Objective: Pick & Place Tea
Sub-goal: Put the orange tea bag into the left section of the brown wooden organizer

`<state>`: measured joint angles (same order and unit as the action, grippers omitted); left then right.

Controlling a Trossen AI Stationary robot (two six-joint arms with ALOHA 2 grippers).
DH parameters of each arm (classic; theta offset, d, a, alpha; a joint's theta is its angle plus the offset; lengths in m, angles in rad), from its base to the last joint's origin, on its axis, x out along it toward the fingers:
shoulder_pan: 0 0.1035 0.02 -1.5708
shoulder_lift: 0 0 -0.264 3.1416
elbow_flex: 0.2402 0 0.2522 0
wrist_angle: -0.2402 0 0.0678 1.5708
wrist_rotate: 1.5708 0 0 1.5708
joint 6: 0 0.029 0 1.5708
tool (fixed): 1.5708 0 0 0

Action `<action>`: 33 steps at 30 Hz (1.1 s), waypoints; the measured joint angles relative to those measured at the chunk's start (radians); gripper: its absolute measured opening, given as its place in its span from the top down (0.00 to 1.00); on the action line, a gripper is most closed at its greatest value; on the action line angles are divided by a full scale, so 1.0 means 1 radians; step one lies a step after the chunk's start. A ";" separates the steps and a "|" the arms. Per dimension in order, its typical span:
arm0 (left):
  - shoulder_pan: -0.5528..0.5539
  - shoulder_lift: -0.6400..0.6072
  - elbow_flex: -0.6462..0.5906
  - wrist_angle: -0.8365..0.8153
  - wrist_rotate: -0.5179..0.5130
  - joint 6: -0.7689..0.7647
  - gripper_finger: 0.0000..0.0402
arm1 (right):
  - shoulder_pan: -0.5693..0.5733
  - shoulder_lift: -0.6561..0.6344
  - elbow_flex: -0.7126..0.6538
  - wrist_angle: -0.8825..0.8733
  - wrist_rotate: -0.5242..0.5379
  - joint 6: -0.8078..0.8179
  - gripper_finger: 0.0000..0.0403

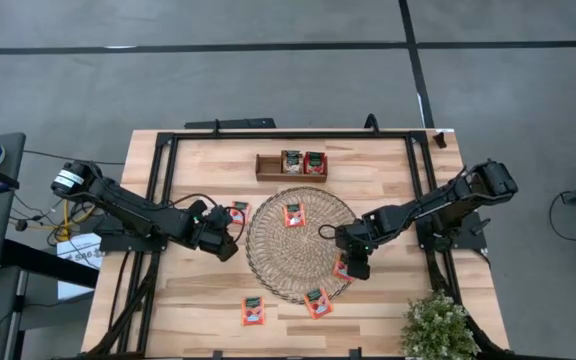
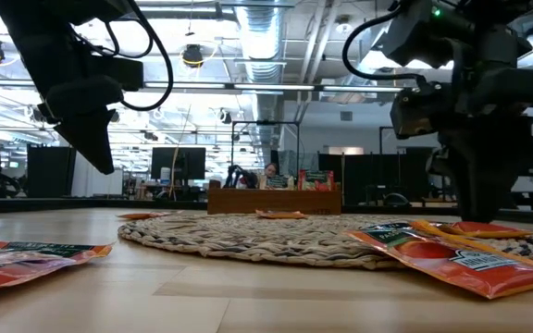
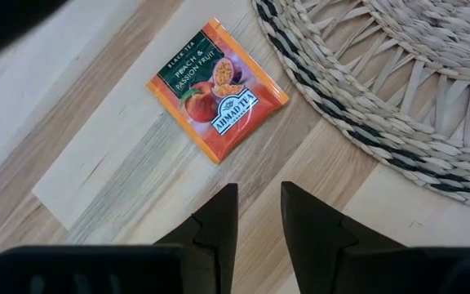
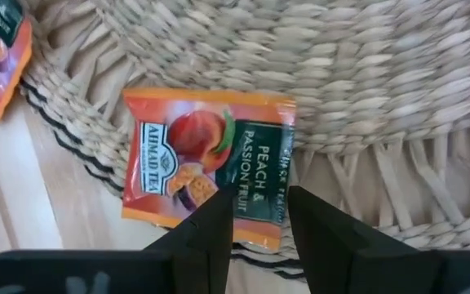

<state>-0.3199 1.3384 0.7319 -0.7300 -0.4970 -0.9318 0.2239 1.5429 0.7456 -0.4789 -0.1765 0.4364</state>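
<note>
Red-orange tea packets lie flat about a round woven mat [image 1: 273, 255]. One [image 1: 294, 214] is on the mat, one [image 3: 217, 90] is on the wood by its left rim, and two [image 1: 316, 301] [image 1: 253, 311] are near the front edge. Another [image 4: 210, 163] rests half on the mat's right rim. My right gripper [image 4: 259, 229] points down over that packet's edge, open. My left gripper [image 3: 258, 216] hovers left of the mat, open with a narrow gap and nothing between its fingers, short of the packet on the wood. My right gripper comes from above with its fingertips [image 4: 219, 224] over the packet's edge [image 4: 259, 214] nearest them. The packet lies flat on the mat's rim and the table. Whether the fingertips touch it I cannot tell.
A small wooden tray [image 1: 268, 165] with two packets standing in it sits at the far middle. A potted plant [image 1: 436, 325] fills the front right corner. A black frame [image 1: 158, 180] runs along the table's sides.
</note>
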 joint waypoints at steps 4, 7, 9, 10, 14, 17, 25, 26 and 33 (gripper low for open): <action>0.000 0.000 0.000 0.000 0.000 0.000 0.78 | -0.010 0.000 0.000 0.001 0.024 0.000 0.72; 0.000 0.000 0.000 0.000 0.000 0.000 0.78 | -0.016 0.020 0.000 0.008 0.026 0.001 0.72; 0.000 0.000 0.000 0.003 0.000 0.000 0.78 | -0.022 0.039 0.001 0.005 0.022 0.000 0.72; 0.000 0.000 0.000 0.005 0.003 0.000 0.78 | -0.022 0.056 0.005 0.011 0.013 0.000 0.72; 0.000 0.000 0.000 0.015 0.008 0.000 0.78 | -0.023 0.094 0.008 0.012 -0.029 0.001 0.72; 0.000 0.000 0.000 0.018 0.010 0.000 0.78 | -0.023 0.094 0.008 0.017 -0.026 0.000 0.72; 0.000 0.000 0.000 0.026 0.009 0.024 0.78 | -0.021 0.077 0.002 0.016 0.019 0.001 0.74; 0.000 0.000 0.000 0.026 0.009 0.024 0.78 | -0.021 0.080 0.003 0.010 0.019 0.001 0.75; 0.000 0.000 0.000 0.026 0.009 0.026 0.78 | -0.022 0.081 0.003 -0.004 0.028 0.000 0.84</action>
<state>-0.3199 1.3388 0.7321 -0.7035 -0.4881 -0.9062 0.2024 1.6238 0.7490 -0.4827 -0.1484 0.4366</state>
